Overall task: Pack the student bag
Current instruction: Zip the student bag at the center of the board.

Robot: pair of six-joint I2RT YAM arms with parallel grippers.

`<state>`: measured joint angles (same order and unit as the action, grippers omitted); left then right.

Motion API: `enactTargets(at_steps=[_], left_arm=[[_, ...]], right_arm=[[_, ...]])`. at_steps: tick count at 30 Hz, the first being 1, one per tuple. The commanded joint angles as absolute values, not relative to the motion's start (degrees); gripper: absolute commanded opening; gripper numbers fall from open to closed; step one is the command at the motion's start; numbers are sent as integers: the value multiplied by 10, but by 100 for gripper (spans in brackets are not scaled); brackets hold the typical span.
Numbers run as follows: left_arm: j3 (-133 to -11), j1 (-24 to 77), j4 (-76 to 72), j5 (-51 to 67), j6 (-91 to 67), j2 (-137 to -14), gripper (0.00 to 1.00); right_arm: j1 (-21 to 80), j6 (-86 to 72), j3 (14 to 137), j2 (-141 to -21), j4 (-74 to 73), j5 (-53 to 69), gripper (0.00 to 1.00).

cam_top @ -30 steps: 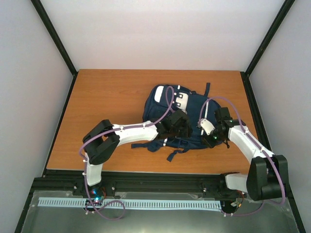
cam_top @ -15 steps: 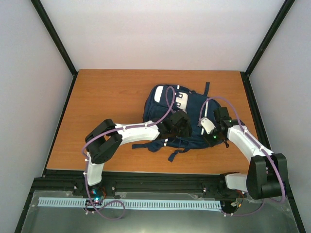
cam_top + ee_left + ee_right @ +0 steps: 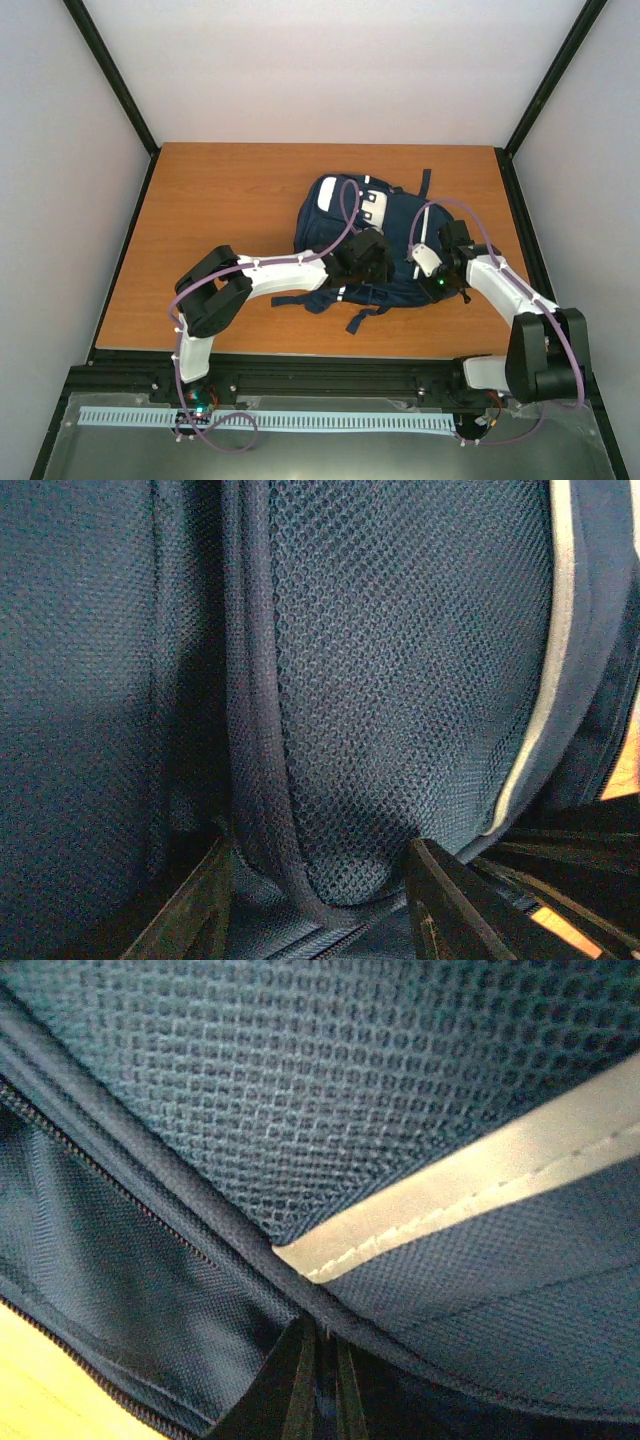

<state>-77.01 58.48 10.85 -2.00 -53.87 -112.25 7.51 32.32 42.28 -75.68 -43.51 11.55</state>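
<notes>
The student bag (image 3: 385, 225) lies on the wooden table, navy with white patches at its far end. My left gripper (image 3: 367, 258) rests on the bag's middle. In the left wrist view its fingers (image 3: 432, 895) stand wide apart on either side of a bulging fold of navy mesh (image 3: 400, 700), so the left gripper (image 3: 320, 855) is open around that fold. My right gripper (image 3: 444, 272) sits at the bag's right edge. In the right wrist view the right gripper (image 3: 322, 1338) is shut, its tips pinched on the dark piping (image 3: 180, 1195) beside a white stripe (image 3: 470, 1190) and a zipper line.
Loose dark straps (image 3: 362, 318) trail off the bag's near side toward the table's front edge. Another strap (image 3: 426, 184) lies at the bag's far right. Black frame posts (image 3: 520, 215) border the table (image 3: 220, 220) on both sides.
The right gripper has closed from partly open to shut on the bag's edge and shifted slightly left. The left gripper has kept its place.
</notes>
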Motion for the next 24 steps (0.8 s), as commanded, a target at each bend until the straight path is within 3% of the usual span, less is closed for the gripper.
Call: enactTargets(at_steps=[1,17,24], left_arm=[[-749,576,109,-41,-544,-1123,50],[-596,523,95,-65,-551,-1060,50],[-524,453,81,-62,-534,-1024,49]], right_arm=[[77,341,437,-720,-461,91,3],[68,431,456,-664,-524,-43,3],[73,465,499,-683,-563,5,3]])
